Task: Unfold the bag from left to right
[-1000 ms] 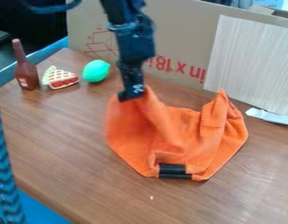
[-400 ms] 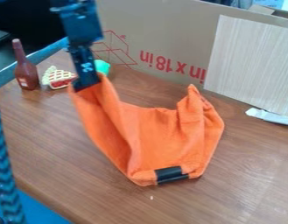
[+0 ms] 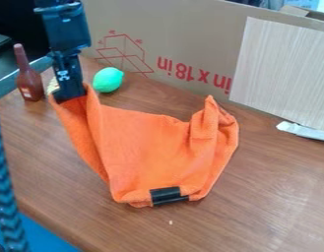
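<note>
Gripper (image 3: 71,94): I have it at the upper left of my camera view, pointing down, closed with the cloth pinched at its tips; from here the gap looks no wider than the fabric it has hold of.
Arm (image 3: 64,30): comes in from the top edge at the left, dark, hanging over the far left part of the table (image 3: 269,197).
Bag (image 3: 141,152): orange, around the middle of the table and left of centre in my view. Its upper left corner is drawn up to the gripper, and from there one fold runs down the left side. The top edge sags between that corner and a bunched, crumpled peak at the upper right.
Band (image 3: 165,195): black, across the bag's near edge.
Bottle (image 3: 29,84): brown, upright, near the far left edge of the table, left of the gripper.
Pie (image 3: 52,86): I see only a pale bit of it, between bottle and gripper, the rest hidden.
Ball (image 3: 108,79): green, roundish, on the table just right of the gripper, beyond the bag.
Cardboard (image 3: 157,34): stands along the far side, with red print and a line drawing.
Panel (image 3: 282,69): pale, streaked, upright in front of the cardboard at the right.
White piece (image 3: 302,131): lies near the panel's foot.
</note>
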`<state>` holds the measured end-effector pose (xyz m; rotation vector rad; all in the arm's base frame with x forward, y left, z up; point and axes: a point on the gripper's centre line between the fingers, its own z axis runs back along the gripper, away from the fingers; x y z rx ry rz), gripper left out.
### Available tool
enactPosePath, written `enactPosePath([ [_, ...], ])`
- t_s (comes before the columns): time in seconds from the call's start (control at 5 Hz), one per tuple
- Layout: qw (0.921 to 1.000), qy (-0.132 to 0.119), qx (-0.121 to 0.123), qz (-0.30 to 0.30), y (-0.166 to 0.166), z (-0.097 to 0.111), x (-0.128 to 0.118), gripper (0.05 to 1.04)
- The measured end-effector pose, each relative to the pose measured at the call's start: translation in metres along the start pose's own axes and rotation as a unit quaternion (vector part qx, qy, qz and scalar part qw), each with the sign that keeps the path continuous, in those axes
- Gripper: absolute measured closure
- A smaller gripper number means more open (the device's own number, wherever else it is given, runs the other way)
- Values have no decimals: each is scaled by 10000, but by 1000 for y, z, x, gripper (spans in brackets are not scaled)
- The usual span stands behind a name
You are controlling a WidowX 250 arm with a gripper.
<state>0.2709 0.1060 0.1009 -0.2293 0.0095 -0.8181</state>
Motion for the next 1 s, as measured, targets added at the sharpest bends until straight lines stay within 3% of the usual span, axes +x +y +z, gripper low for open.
enactPosePath([
  [0.2,9995,237,22,-198,1,1,-9,568],
  [0.4,9998,184,0,-27,5,7,-25,261],
  [0.6,9997,4,202,145,5,26,-40,78],
  [0.8,9992,-171,360,-33,-6,48,-32,82],
  [1.0,9949,333,598,-735,-32,56,19,83],
])
